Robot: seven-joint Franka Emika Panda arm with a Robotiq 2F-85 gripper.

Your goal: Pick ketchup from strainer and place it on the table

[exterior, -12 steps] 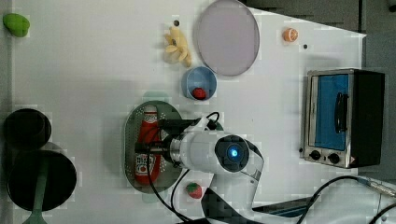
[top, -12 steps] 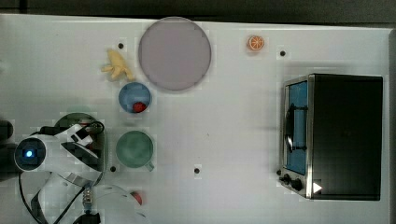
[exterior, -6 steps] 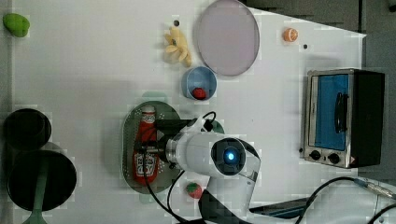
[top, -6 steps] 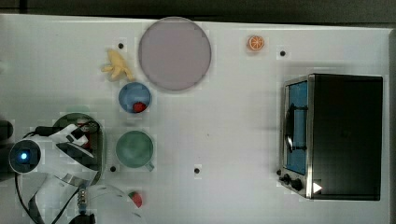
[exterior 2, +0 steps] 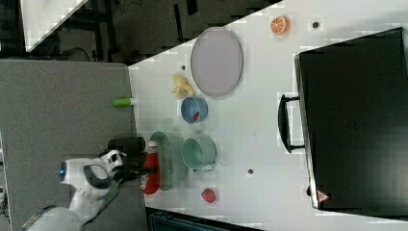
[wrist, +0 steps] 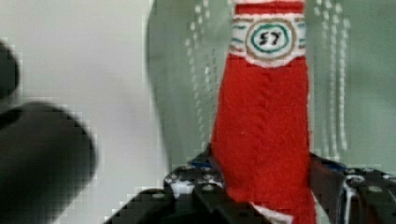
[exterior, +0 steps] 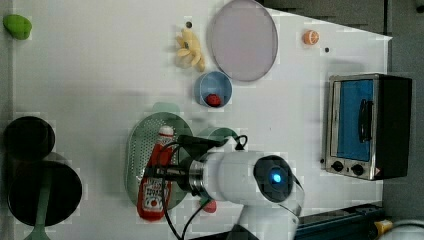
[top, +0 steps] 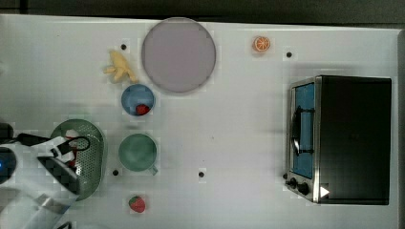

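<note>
The hand (wrist: 261, 196) is clamped on the ketchup (exterior: 156, 180), which hangs over the strainer (exterior: 137, 150) at the left view's left. The grasp looks done; carrying it clear and setting it on the table (exterior: 100, 75) remains.

1. Grey round plate (top: 178, 54) near the table's far edge.
2. Orange slice (top: 261, 44) beside it.
3. Toaster oven (top: 340, 138) at one end.
4. Blue bowl (top: 137, 99), green mug (top: 137, 152), strawberry (top: 137, 204), bananas (top: 120, 67).

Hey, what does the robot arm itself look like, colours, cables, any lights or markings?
The arm is glossy white with rounded housings and a dark round cap carrying a glowing blue light. Black cables loop along its wrist. The end effector is black, with dark fingers.
</note>
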